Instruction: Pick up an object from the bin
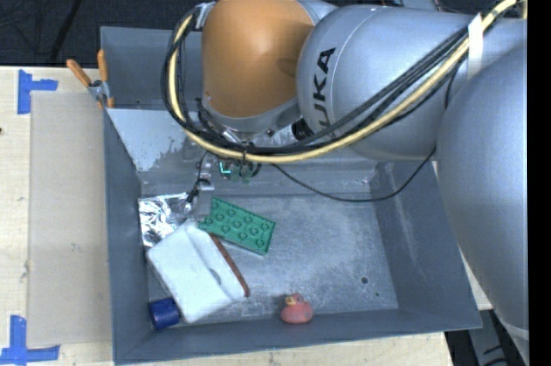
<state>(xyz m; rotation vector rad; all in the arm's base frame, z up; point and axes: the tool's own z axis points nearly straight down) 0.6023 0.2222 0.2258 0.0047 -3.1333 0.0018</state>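
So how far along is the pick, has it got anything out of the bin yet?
The reach looks done: the gripper sits low in the bin, where the crumpled foil meets the green studded plate. Nothing shows as held, so grasping a thing and lifting it out are left. The white pad, brown stick, blue cap and pink toy lie on the floor.

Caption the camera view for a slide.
The KUKA arm hangs its pincer in the grey metal bin, by crumpled silver foil and a flat green studded plastic plate.
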